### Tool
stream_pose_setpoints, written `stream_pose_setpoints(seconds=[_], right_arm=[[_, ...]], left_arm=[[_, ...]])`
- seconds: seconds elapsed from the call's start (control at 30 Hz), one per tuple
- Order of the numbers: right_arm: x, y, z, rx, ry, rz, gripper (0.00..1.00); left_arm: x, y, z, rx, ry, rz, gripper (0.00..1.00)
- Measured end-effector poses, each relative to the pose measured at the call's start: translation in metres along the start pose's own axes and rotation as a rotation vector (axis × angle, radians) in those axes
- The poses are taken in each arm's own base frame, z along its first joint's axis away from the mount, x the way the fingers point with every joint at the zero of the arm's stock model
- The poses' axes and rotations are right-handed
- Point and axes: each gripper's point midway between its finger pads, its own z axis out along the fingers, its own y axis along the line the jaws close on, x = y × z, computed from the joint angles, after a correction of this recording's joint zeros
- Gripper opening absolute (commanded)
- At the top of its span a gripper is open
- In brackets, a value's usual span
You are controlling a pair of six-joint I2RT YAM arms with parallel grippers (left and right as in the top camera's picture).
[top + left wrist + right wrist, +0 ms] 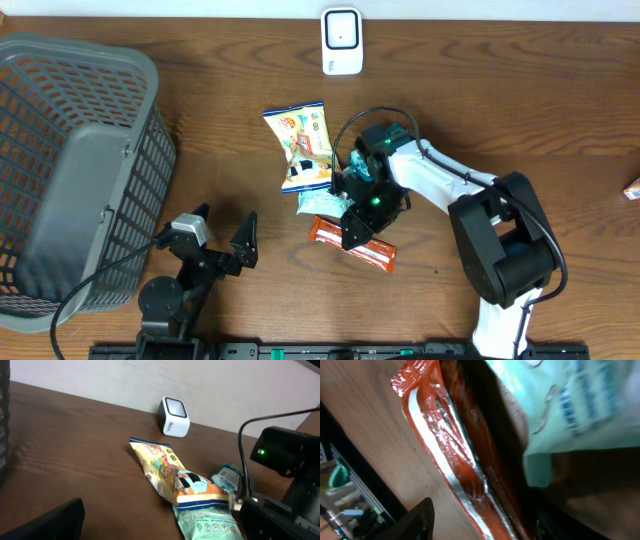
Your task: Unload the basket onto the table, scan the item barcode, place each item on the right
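Observation:
Four snack packets lie mid-table: a yellow and white bag (300,145) (170,467), a mint green packet (318,203) (210,522) (570,405), a darker teal packet and an orange foil packet (358,248) (465,455). The white barcode scanner (341,40) (174,416) stands at the table's far edge. My right gripper (356,225) (485,527) is low over the orange packet, its jaws open and straddling it, with bare wood between the left finger (417,520) and the foil. My left gripper (225,240) (165,530) stands wide open near the front edge, left of the packets, holding nothing.
A grey slatted basket (60,90) fills the left side of the table. A small orange item (632,188) shows at the right edge. The right arm's body and cable (285,452) lean over the packets.

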Motion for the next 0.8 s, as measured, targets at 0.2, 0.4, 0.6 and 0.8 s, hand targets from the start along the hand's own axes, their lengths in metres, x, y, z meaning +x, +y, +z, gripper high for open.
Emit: stream_pose_setpoints(seconds=[0.2,0.4,0.6,0.8], right_arm=[[-0.002,0.013,0.011,0.018,-0.010,0.004,0.45],[-0.008,0.015,0.021,0.119,-0.006,-0.011,0.01],[-0.013,0.017,0.024,0.110,-0.035,0.042,0.01],[-0.010,0.009,0.005,0.137,-0.001,0.211,0.01]], left_arm=[[0.000,0.000,0.000,0.000,0.000,0.000,0.99],[0.000,0.000,0.000,0.000,0.000,0.000,0.99],[0.000,0.000,0.000,0.000,0.000,0.000,0.99],[0.000,0.000,0.000,0.000,0.000,0.000,0.99]])
